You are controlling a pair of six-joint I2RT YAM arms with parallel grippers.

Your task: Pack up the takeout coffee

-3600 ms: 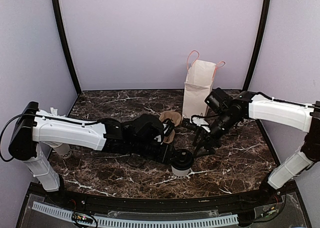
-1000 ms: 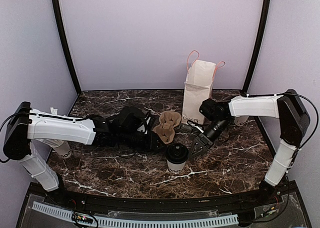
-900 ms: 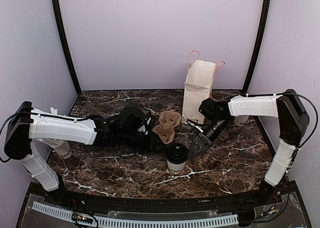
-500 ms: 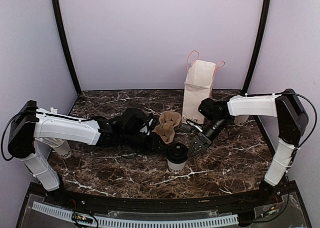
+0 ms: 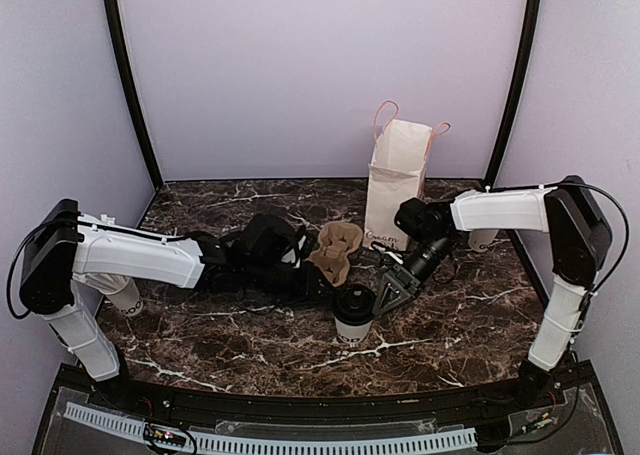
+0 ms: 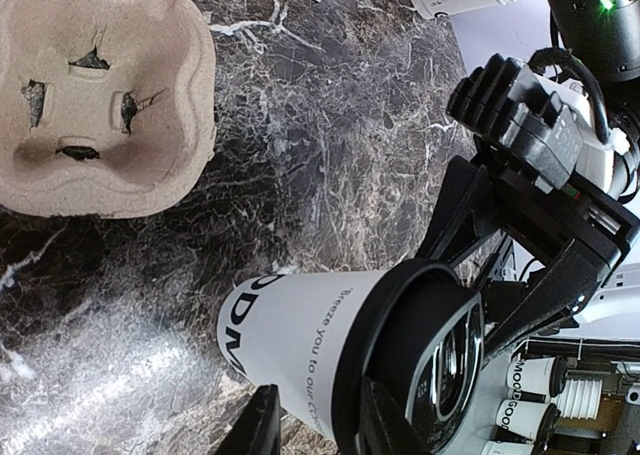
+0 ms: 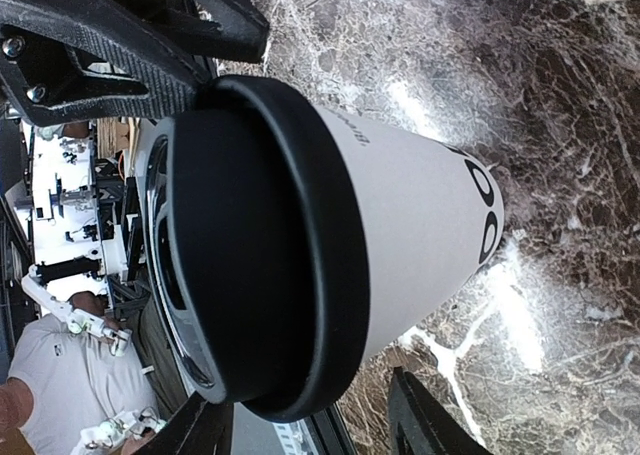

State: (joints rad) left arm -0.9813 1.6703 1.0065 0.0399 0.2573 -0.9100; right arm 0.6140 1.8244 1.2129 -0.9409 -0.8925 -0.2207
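Observation:
The takeout coffee [image 5: 354, 313], a white paper cup with black lettering and a black lid, stands upright on the marble table [image 5: 250, 345] between my two grippers. My left gripper [image 5: 325, 287] sits just left of it. In the left wrist view the cup [image 6: 300, 335] lies right ahead of that gripper [image 6: 322, 430], whose jaws stand narrowly open and do not grip it. My right gripper [image 5: 383, 297] is close on the cup's right side. The right wrist view shows the cup [image 7: 400, 215] just ahead of this gripper [image 7: 310, 430], jaws open and nothing pinched.
A brown pulp cup carrier [image 5: 335, 250] lies just behind the cup, also in the left wrist view [image 6: 110, 105]. A white paper bag [image 5: 395, 185] with pink handles stands at the back. White cups stand at the far left [image 5: 125, 297] and behind the right arm [image 5: 482, 241].
My right gripper has edged left, closer to the cup's side. The left gripper has shifted, and the cup has barely moved over the last second.

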